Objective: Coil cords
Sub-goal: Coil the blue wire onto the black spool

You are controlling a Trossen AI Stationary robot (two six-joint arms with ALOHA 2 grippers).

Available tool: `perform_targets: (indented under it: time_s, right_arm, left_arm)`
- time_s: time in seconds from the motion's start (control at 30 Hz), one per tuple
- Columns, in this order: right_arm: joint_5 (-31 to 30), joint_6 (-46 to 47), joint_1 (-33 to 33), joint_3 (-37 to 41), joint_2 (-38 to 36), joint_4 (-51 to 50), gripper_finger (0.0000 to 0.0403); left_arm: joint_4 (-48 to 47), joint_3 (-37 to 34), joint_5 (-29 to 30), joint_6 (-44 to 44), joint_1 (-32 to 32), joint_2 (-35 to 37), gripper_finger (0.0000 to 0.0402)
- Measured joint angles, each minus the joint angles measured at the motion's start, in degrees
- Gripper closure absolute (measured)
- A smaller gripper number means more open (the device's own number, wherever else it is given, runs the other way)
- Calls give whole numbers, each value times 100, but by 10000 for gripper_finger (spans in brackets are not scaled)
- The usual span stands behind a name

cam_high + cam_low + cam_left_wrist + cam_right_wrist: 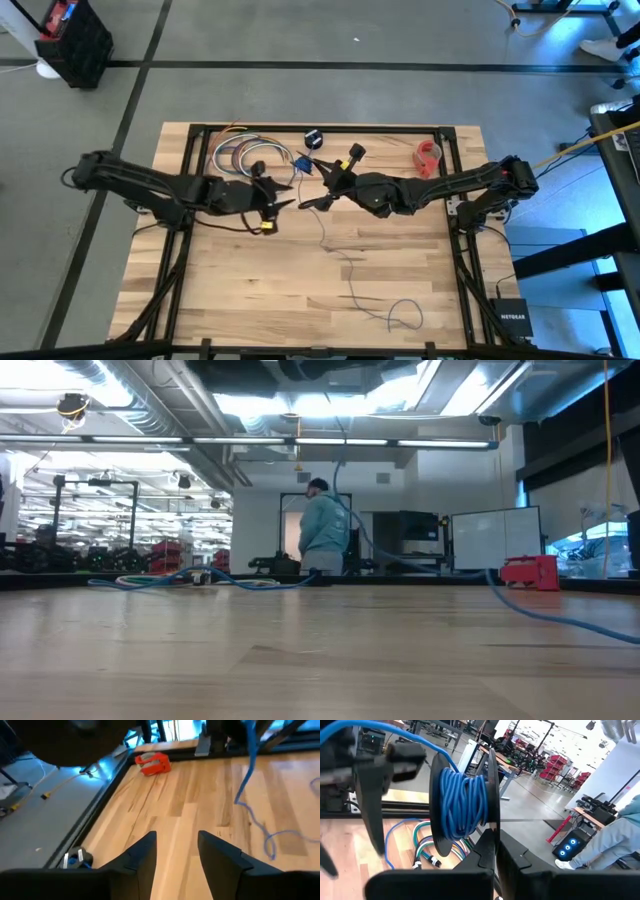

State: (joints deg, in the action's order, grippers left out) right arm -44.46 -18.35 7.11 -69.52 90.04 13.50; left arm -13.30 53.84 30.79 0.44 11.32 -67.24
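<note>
Gripping a black spool (465, 802) by one flange, the right gripper (495, 851) has its fingers pressed together on the rim, above the table's (240, 290) middle. Blue cord (462, 800) is wound thick around the spool's core, and its loose length (345, 272) trails across the wood toward the near edge, ending in a small loop. Facing it from just beside, the left gripper (177, 851) hovers with fingers spread, holding nothing.

Open left hand (177, 855) above table (200, 820)

Red object (428, 156), multicoloured cables (242, 154)
</note>
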Motion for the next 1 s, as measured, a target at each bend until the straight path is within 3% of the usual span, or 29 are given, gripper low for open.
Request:
perform_targets:
  time_s: [0.23, 0.67, 1.0]
  right_arm:
    - [4, 0, 0, 2, 0, 2, 398]
    - [10, -12, 0, 4, 0, 0, 398]
    - [117, -9, 2, 4, 0, 10, 398]
  left_arm:
    - [499, 2, -1435, -120, 72, 343, 266]
    - [1214, 2, -1392, 149, 60, -175, 271]
    - [1357, 2, -1385, 239, -24, -240, 355]
